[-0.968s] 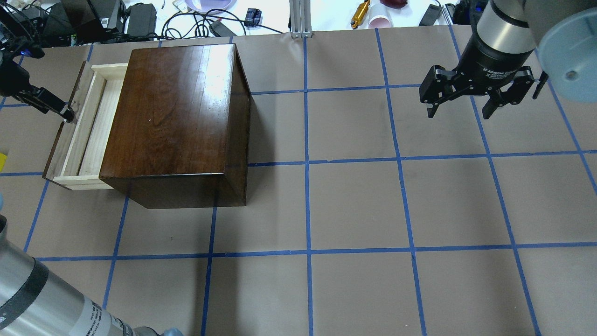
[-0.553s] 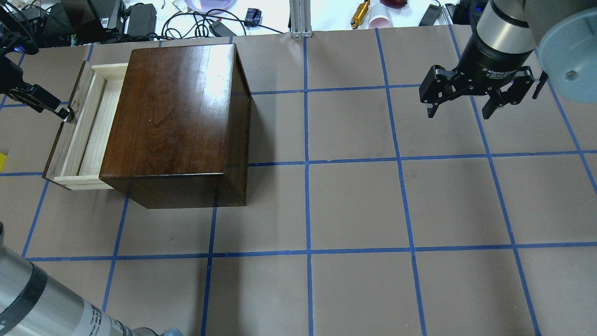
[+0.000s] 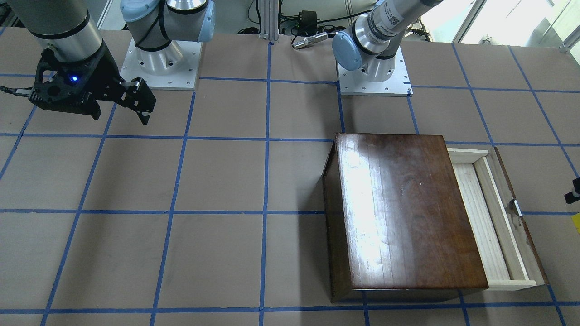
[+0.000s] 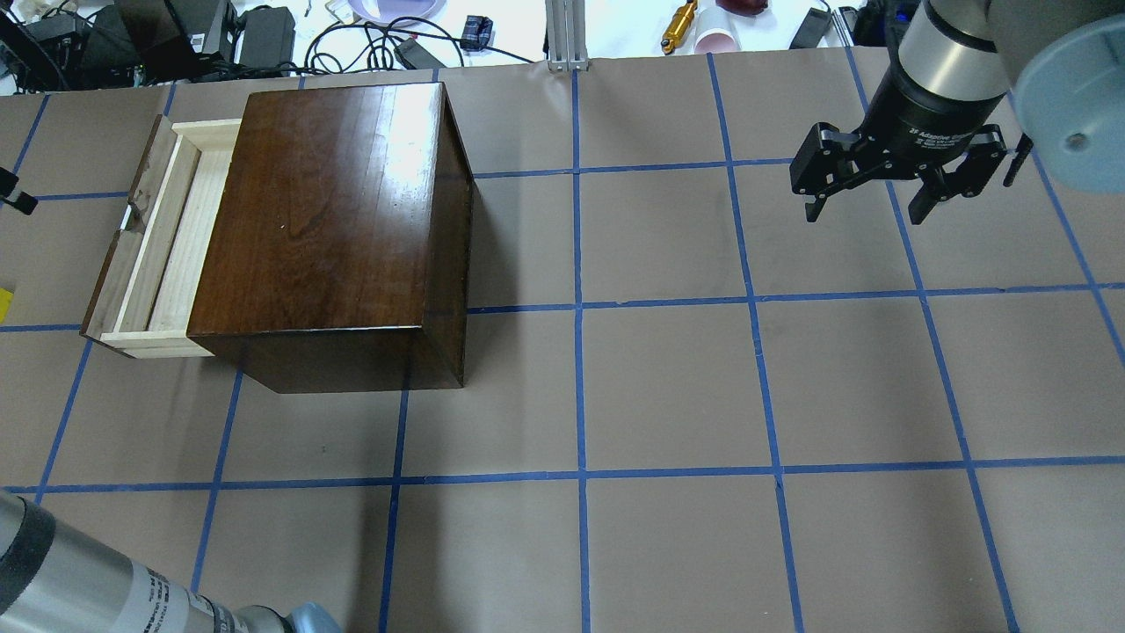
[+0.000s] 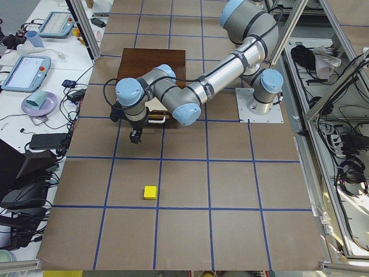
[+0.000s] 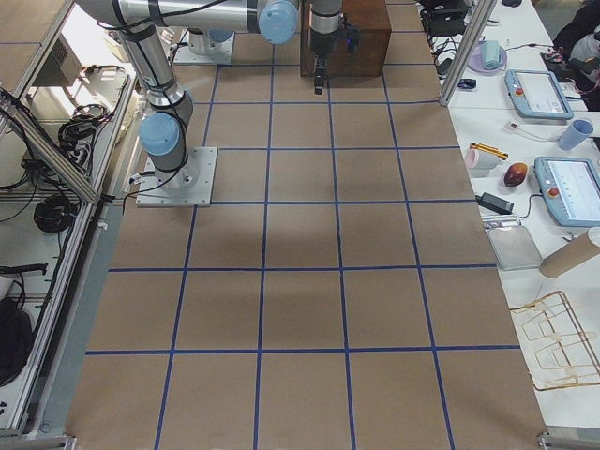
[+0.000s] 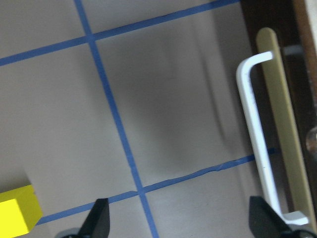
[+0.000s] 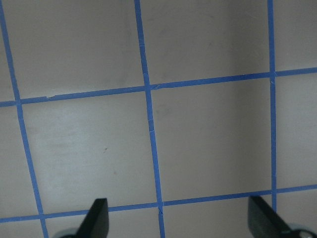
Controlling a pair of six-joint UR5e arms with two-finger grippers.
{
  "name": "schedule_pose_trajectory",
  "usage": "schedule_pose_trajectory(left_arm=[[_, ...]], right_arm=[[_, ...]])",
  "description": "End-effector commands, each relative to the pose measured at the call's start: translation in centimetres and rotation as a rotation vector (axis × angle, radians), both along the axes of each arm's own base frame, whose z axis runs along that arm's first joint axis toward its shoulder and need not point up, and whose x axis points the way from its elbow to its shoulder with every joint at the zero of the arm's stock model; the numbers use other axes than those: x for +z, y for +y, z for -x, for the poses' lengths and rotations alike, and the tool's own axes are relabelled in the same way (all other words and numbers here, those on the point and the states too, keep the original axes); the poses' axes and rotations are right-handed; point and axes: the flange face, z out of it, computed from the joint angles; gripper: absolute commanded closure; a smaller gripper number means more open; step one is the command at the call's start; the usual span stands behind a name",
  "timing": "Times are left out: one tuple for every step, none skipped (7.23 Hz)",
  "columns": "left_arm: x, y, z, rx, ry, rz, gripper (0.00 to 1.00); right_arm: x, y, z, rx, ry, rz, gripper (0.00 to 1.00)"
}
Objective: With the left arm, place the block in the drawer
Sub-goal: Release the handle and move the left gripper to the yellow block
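The yellow block (image 5: 150, 192) lies on the brown mat, apart from the wooden box; it also shows at the lower left of the left wrist view (image 7: 17, 215). The drawer (image 4: 167, 237) stands partly pulled out, its pale tray bare and its dark front panel (image 4: 119, 264) carrying a white bar handle (image 4: 134, 218). My left gripper (image 5: 134, 137) hovers between drawer front and block. It is open, with its fingertips (image 7: 99, 220) spread wide and nothing between them. My right gripper (image 4: 866, 207) hangs open over the far side of the table, holding nothing.
The glossy dark-brown box casing (image 4: 325, 220) covers the rest of the drawer. Cables and power bricks (image 4: 264, 35) crowd the table's back edge beside an aluminium post (image 4: 567, 35). Blue tape lines grid the mat.
My left gripper has drawn back from the drawer's bar handle toward the overhead view's left edge, almost out of frame. The drawer stays at the same opening. The right arm has not moved.
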Motion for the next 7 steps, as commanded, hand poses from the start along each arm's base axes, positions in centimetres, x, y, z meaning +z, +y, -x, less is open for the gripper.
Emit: schedule_pose_trajectory(left_arm=[[-2.8, 0.7, -5.4, 0.108, -0.029, -0.002, 0.00], [-4.6, 1.8, -7.8, 0.143, -0.012, -0.021, 0.00], [-6.2, 2.9, -9.8, 0.188, -0.002, -0.043, 0.00], [-7.7, 3.5, -11.1, 0.225, 0.010, -0.063, 0.00], [-8.7, 4.4, -13.3, 0.245, -0.007, -0.046, 0.00], [-9.9, 4.0, -14.9, 0.234, -0.077, 0.006, 0.00], [-11.5, 3.8, -15.7, 0.228, -0.094, -0.007, 0.00]], right_arm=[[0.0, 0.0, 0.0, 0.000, 0.000, 0.000, 0.00], [0.0, 0.0, 0.0, 0.000, 0.000, 0.000, 0.00], [0.0, 0.0, 0.0, 0.000, 0.000, 0.000, 0.00], [0.0, 0.0, 0.0, 0.000, 0.000, 0.000, 0.00], [0.0, 0.0, 0.1, -0.002, 0.000, 0.000, 0.00], [0.0, 0.0, 0.0, 0.000, 0.002, 0.000, 0.00], [0.0, 0.0, 0.0, 0.000, 0.000, 0.000, 0.00]])
